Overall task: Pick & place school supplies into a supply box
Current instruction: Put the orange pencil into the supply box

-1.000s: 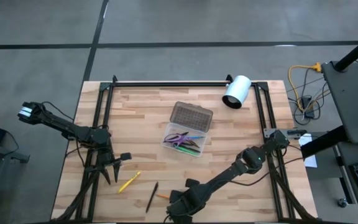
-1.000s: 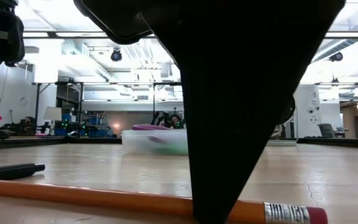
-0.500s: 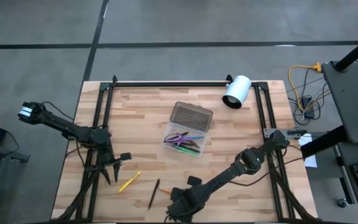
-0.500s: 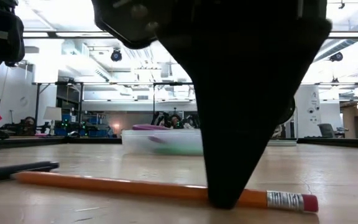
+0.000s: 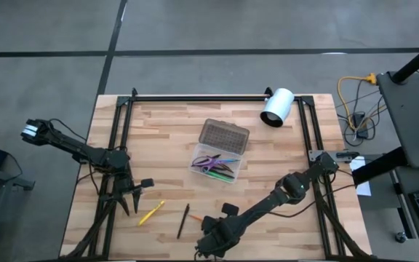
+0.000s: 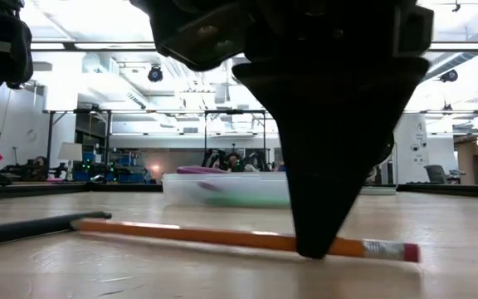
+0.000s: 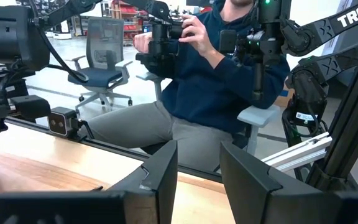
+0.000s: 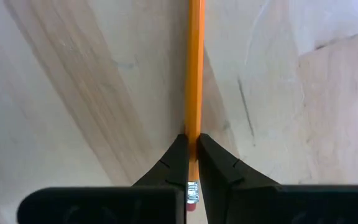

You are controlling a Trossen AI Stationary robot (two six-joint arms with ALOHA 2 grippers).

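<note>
You are looking at a wooden table (image 5: 166,138) with a black metal frame (image 5: 195,97), standing on a grey floor (image 5: 42,65) crossed by dark lines. A white cylinder (image 5: 276,107) is lying at the table's far edge. Cables (image 5: 351,98) are trailing on the floor to the right. Behind the table, ceiling lights (image 6: 81,46) are shining over a large open room. A person (image 7: 210,74) in a dark blue top is sitting at the table's near side, and a grey office chair (image 7: 104,65) is standing further back.
</note>
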